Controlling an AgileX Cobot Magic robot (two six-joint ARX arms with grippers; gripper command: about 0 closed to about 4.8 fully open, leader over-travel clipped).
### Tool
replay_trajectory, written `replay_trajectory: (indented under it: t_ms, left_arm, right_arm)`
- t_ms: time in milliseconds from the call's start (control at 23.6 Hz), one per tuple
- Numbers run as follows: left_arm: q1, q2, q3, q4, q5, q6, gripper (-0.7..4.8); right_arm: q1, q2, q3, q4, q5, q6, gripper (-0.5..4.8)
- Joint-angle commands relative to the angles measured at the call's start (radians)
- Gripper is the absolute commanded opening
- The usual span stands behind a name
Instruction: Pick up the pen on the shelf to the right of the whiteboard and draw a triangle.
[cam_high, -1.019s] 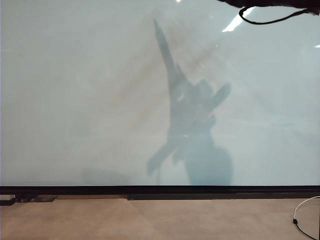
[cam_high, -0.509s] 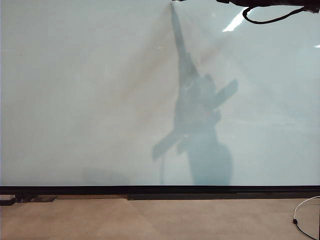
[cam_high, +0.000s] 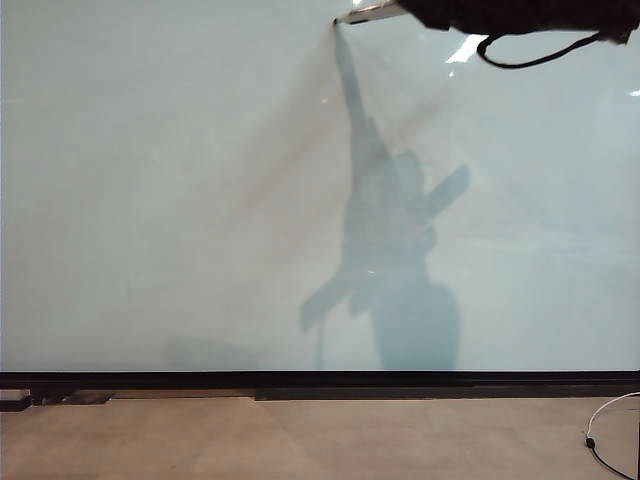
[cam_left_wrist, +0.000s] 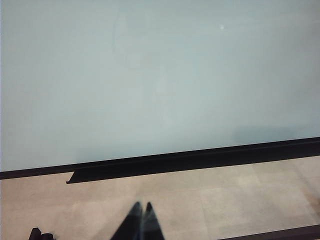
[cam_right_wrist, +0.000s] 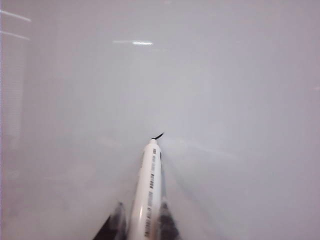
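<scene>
Right pincer (cam_right_wrist: 140, 227) clenched on pen (cam_right_wrist: 146, 195); in exterior view, pen (cam_high: 368, 13) at top centre, tip touching whiteboard (cam_high: 150, 200). Short dark mark at tip. Arm's shadow falls across board centre. Black cable (cam_high: 530, 55) hangs upper right. Left pincer (cam_left_wrist: 141, 222) pinched shut, empty, low over floor (cam_left_wrist: 225, 200) before board's black lower strip (cam_left_wrist: 200, 157).

Beige floor (cam_high: 300, 440); white cable (cam_high: 610, 430) at right edge.
</scene>
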Motion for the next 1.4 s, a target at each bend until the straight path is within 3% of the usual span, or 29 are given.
replay_trajectory:
  t_ms: [42, 552, 1401]
  left_arm:
    - [0.000, 0.000, 0.003, 0.006, 0.000, 0.001, -0.05]
    - [0.000, 0.000, 0.003, 0.006, 0.000, 0.001, -0.05]
    - [0.000, 0.000, 0.003, 0.006, 0.000, 0.001, -0.05]
  right_arm:
    - [0.001, 0.031, 0.006, 0.018, 0.003, 0.003, -0.02]
    - [0.005, 0.106, 0.006, 0.018, -0.034, 0.029, -0.02]
    - [0.108, 0.365, 0.054, 0.079, -0.032, 0.060, -0.02]
